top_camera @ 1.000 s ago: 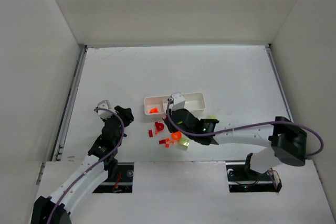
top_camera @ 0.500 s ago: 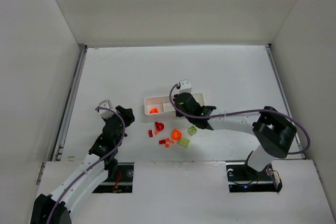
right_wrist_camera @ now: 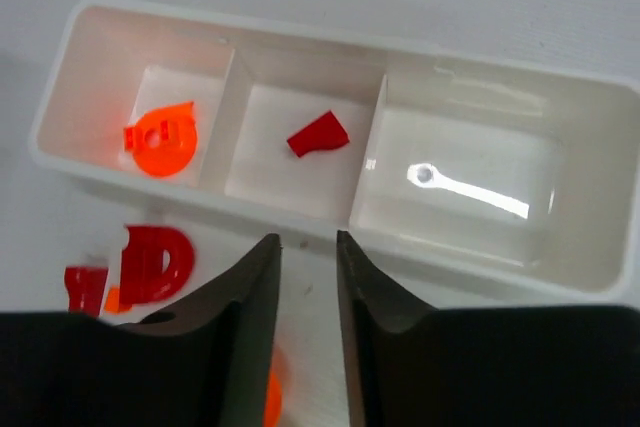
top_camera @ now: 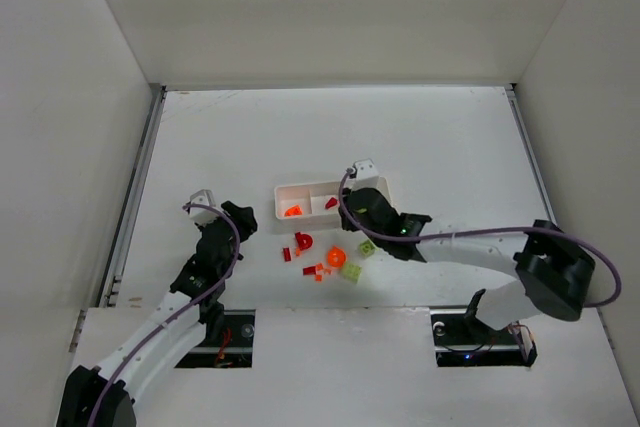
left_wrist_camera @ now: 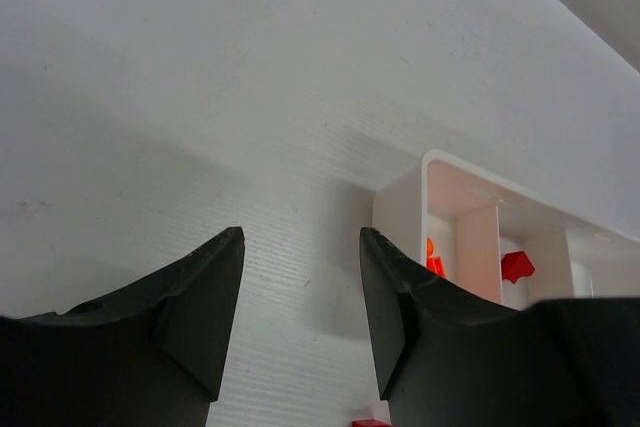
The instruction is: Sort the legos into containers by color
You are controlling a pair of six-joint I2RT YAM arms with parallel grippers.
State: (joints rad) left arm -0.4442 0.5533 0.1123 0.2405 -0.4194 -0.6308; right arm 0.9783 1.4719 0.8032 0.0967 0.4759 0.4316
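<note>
The white tray [top_camera: 383, 185] lies mid-table, its containers side by side. An orange round lego [right_wrist_camera: 160, 137] sits in the left one and a red lego [right_wrist_camera: 318, 135] in the middle one. My right gripper [right_wrist_camera: 308, 239] hovers at the tray's near wall, jaws slightly open with nothing between them. Loose legos lie in front of the tray: a red arch [top_camera: 302, 241], an orange round piece [top_camera: 335, 257], small red bits [top_camera: 318, 271] and two yellow-green bricks [top_camera: 351, 271]. My left gripper [left_wrist_camera: 300, 237] stands open over bare table, left of the tray [left_wrist_camera: 400, 212].
White walls enclose the table on three sides, with a metal rail [top_camera: 135, 197] along the left edge. The right arm's purple cable [top_camera: 480, 237] arcs over the table to the right of the loose pieces.
My right gripper moved from the loose pile up to the tray and opened. A red lego now lies in the middle compartment. The left arm has stayed put.
</note>
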